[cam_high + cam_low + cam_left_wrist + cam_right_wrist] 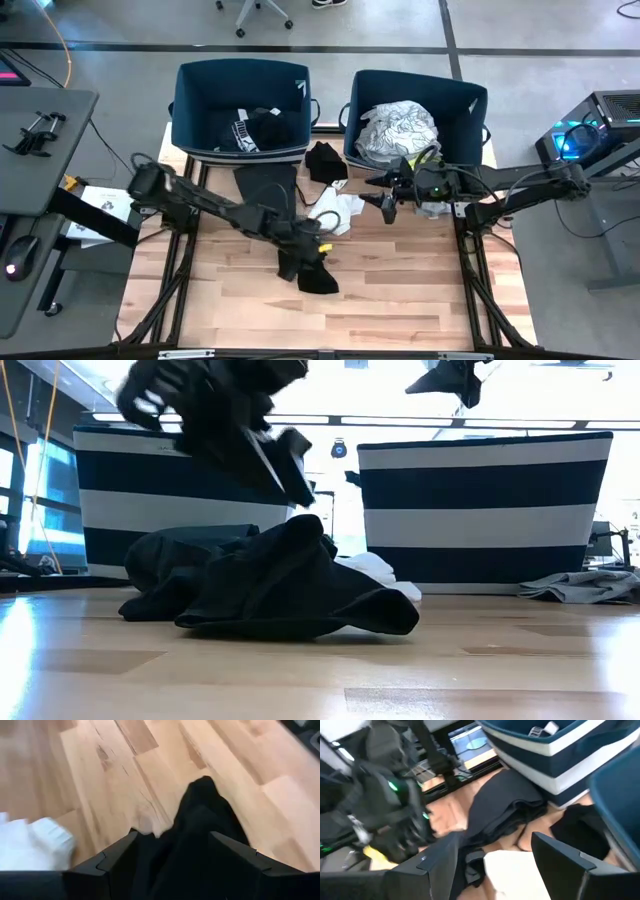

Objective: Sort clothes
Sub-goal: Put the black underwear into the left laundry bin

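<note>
A black garment (312, 272) lies crumpled on the wooden table near its middle, with a fold standing up (300, 535). My left gripper (305, 245) is over it, pointing down, fingers open, with the black cloth (200, 820) between them. My right gripper (388, 205) is open and empty in front of the right bin, above the table. A white garment (335, 212) lies between the two grippers. A dark grey garment (265, 185) and a small black one (325, 160) lie by the bins. My left gripper's open fingers (117, 857) stand on either side of the black garment's raised fold (195, 840), coming from above. I cannot tell whether they touch the cloth. The garment rests on the table.
Two navy bins stand at the far edge. The left one (190, 110) holds black clothes (255, 130) and the right one (470, 100) holds a light patterned garment (398, 130). A light grey garment (585, 585) lies at the right. Bare wood (400, 300) lies toward the near edge.
</note>
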{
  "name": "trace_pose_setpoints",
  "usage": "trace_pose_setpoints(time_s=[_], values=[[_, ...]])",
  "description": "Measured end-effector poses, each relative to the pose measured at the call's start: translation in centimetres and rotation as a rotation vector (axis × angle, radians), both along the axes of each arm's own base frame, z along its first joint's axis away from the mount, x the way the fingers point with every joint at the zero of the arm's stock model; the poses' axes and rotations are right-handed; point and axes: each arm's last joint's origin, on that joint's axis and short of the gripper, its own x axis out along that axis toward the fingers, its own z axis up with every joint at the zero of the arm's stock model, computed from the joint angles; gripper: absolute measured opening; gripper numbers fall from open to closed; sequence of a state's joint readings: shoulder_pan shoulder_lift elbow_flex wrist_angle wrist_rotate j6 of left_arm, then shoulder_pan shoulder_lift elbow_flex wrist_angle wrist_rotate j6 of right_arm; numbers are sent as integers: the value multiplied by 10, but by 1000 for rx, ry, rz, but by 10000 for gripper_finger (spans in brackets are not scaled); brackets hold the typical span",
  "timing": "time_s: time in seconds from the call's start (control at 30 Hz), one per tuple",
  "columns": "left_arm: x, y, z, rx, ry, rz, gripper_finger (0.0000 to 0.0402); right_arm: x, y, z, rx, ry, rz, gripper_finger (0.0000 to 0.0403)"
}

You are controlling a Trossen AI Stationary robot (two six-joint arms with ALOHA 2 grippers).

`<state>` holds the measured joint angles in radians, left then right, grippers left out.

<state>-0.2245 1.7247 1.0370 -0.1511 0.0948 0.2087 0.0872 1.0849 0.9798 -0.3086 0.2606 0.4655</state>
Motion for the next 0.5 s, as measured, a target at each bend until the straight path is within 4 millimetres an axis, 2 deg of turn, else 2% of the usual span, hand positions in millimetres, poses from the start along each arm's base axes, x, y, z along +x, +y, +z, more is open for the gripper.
trace_pose_setpoints(time_s=[0.1,0.2,0.3,0.4,0.5], values=[[9,-2,-30,-11,68,39,227,-2,2,0,27,6,47,239],[8,0,-58,10,187,87,227,-4,6,1,55,12,108,239],[7,-2,-69,28,249,95,218,-8,13,-1,61,42,150,239],[4,-5,-66,41,277,91,164,-11,18,-2,55,66,164,239],[3,-6,-47,41,332,108,65,-12,20,-3,41,69,152,239]])
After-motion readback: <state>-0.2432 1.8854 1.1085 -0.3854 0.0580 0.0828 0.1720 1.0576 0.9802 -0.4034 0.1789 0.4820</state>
